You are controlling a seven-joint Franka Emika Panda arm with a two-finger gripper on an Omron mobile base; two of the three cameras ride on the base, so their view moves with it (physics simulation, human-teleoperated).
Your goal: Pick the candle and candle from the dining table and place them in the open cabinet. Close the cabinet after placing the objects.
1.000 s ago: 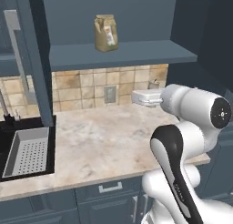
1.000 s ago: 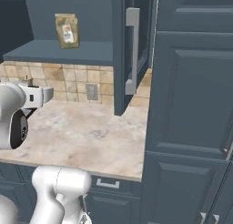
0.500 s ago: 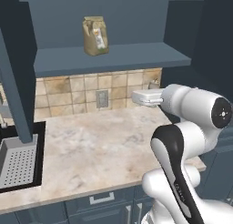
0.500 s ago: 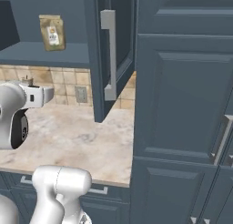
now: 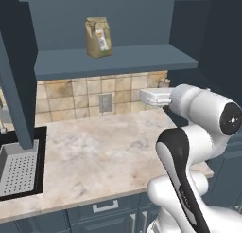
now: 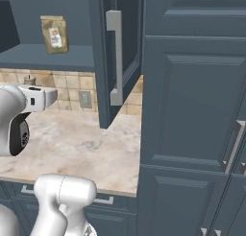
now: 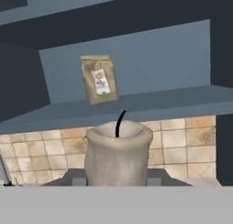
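Note:
A stubby grey-beige candle point(image 7: 118, 152) with a black wick stands upright between my fingers, and my gripper point(image 7: 117, 180) is shut on it. The white hand point(image 5: 156, 96) is held level above the counter, facing the tiled wall below the open cabinet. The cabinet's blue shelf point(image 5: 118, 61) lies above and ahead of the candle. Its right door point(image 6: 102, 62), with a long silver handle point(image 6: 114, 57), stands swung out, and the left door point(image 5: 19, 85) hangs open too. The dining table is out of view.
A brown paper bag point(image 5: 98, 36) stands on the shelf's left half. Below is a marble-look counter point(image 5: 94, 151) with a black sink point(image 5: 19, 168) at its left end. Tall blue cabinets point(image 6: 192, 110) close off the right side.
The whole picture has shifted as the base drove: the sink has slid left and the cabinet looms larger. The arm has raised the hand slightly; its hold on the candle is unchanged.

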